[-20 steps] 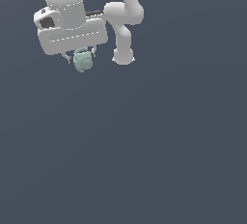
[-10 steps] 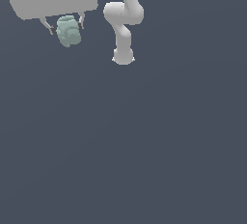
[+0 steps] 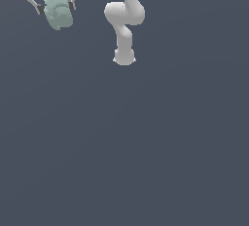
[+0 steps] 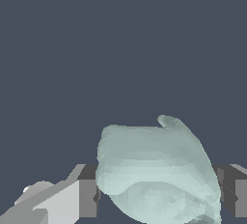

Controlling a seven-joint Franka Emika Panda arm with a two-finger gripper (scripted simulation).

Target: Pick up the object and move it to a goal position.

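Observation:
The object, a pale mint-teal lumpy blob (image 3: 58, 10), hangs at the top of the exterior view's left, clamped between the two fingers of my white gripper (image 3: 55, 7). The gripper's body is mostly cut off by the frame's upper edge. In the wrist view the blob (image 4: 154, 172) fills the space between the two dark finger pads (image 4: 88, 191), which press on its sides. The gripper is shut on the object and holds it well above the dark floor.
The arm's white base and lower links (image 3: 124, 25) stand at the top middle of the exterior view. A plain dark grey floor (image 3: 146, 147) spreads under everything. No goal marker shows.
The gripper has risen with the object and shifted toward the exterior view's left. It now looms larger and its body has passed beyond the frame's upper edge.

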